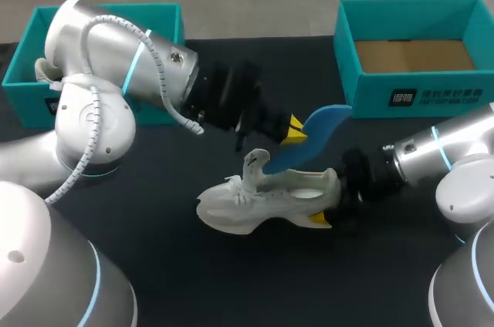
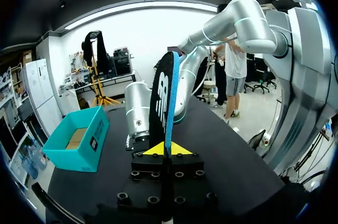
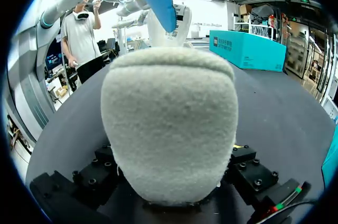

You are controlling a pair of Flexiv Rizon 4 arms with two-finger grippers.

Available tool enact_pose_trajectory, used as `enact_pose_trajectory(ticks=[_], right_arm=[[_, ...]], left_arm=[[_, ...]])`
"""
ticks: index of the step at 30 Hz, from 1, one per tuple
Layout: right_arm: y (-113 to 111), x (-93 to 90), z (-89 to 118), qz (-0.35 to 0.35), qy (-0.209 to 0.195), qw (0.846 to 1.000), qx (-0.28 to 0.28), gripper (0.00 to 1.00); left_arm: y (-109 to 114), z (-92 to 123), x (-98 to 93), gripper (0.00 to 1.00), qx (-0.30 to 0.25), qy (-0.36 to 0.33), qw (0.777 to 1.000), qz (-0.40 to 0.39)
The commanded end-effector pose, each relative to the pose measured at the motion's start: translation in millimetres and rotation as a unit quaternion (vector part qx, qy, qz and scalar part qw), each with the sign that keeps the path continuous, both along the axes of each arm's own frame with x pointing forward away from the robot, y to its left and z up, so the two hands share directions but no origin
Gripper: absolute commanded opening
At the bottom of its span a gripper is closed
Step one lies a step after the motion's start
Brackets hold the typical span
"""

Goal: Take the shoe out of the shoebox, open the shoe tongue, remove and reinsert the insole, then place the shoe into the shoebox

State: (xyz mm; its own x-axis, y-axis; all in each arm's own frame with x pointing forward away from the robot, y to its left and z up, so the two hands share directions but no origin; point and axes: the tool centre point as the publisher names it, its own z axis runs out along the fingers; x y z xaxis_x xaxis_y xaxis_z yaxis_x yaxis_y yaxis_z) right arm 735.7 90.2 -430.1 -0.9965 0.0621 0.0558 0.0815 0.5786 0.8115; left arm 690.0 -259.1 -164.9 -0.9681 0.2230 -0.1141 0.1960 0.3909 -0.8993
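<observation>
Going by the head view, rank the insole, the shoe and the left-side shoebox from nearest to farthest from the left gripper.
1. The insole: clamped in the left gripper, sticking out to its right.
2. The shoe: just below the gripper, toward the table's near side.
3. The left-side shoebox: at the table's far left, partly hidden behind the left arm.

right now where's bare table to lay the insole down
Bare table between the shoe and the near edge; also between the left shoebox and right shoebox. Crowded mid-table around shoe and lifted insole.
</observation>
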Motion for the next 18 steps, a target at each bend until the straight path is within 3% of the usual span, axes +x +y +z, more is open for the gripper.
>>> enact_pose_trajectory(ticks=[1,18], right_arm=[[0.2,0.1,-4.6,0.000,0.000,1.000,-0.001,0.00],[0.2,0.1,-4.6,0.000,0.000,1.000,-0.001,0.00]], left_arm=[[-6.8,20.6,-8.5,0.00,0.025,-0.018,0.999,0.018],[-6.8,20.6,-8.5,0.00,0.025,-0.018,0.999,0.018]])
